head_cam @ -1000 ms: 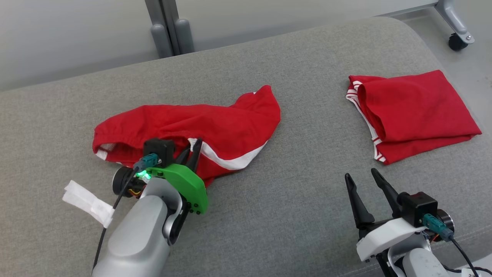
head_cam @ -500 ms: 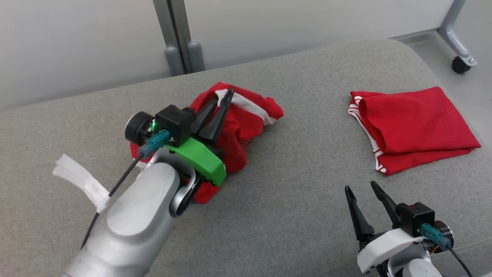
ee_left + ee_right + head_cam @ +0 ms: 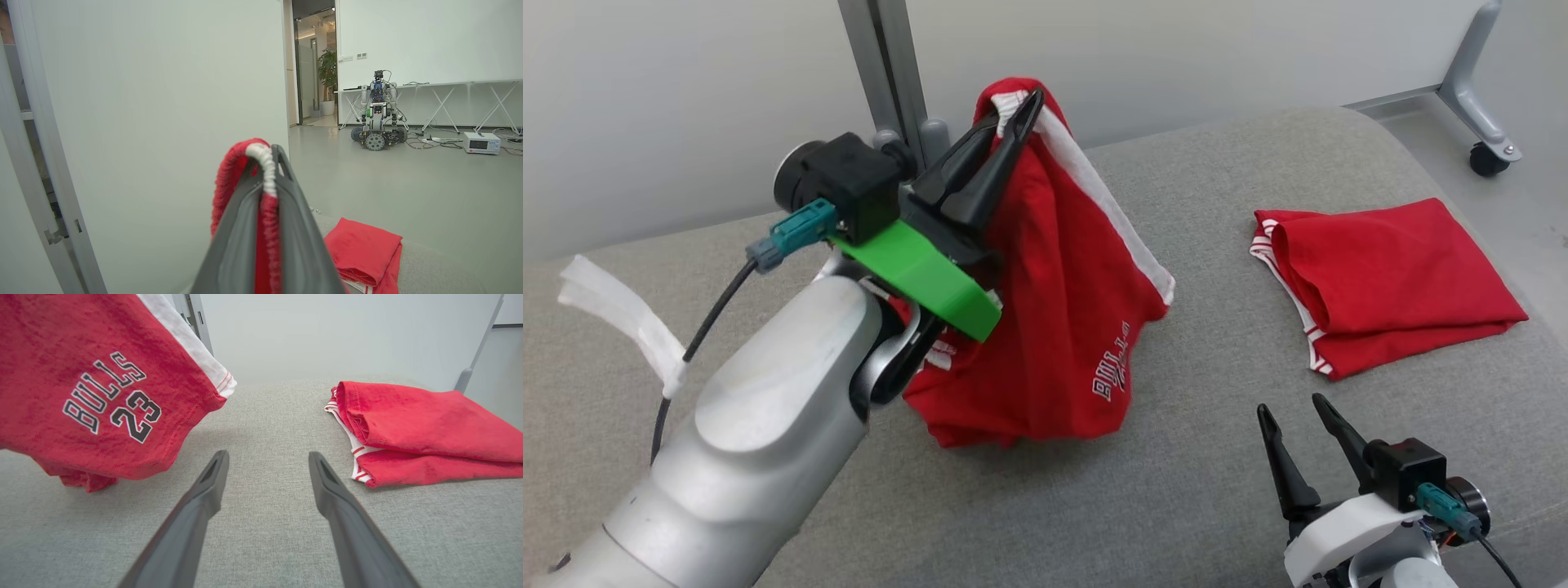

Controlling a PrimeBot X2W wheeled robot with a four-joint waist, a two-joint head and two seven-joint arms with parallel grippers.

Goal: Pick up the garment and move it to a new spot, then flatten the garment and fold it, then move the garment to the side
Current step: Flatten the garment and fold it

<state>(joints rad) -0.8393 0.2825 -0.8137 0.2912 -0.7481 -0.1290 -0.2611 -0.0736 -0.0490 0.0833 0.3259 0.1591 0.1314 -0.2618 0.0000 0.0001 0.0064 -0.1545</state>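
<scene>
The garment (image 3: 1054, 294) is a pair of red shorts with white trim and black-and-white lettering. It hangs from my left gripper (image 3: 1023, 110), which is raised above the grey cushion and shut on its elastic waistband. In the left wrist view the red and white cloth (image 3: 265, 179) is pinched between the dark fingers. The shorts' lower edge touches or nearly touches the cushion (image 3: 1143, 490). In the right wrist view the lettered leg (image 3: 102, 396) hangs at the upper left. My right gripper (image 3: 1290, 412) sits low at the right, open, nothing between its fingers (image 3: 208, 486).
A second red garment (image 3: 1380, 278), folded, lies on the cushion at the right, also seen in the right wrist view (image 3: 425, 428). A grey post (image 3: 882, 73) and a wall stand behind the cushion. A wheeled frame leg (image 3: 1478, 106) is at the far right.
My left gripper has risen from the cushion with the shorts, which now hang down from it instead of lying spread. The head camera has tilted up. The right gripper stays put.
</scene>
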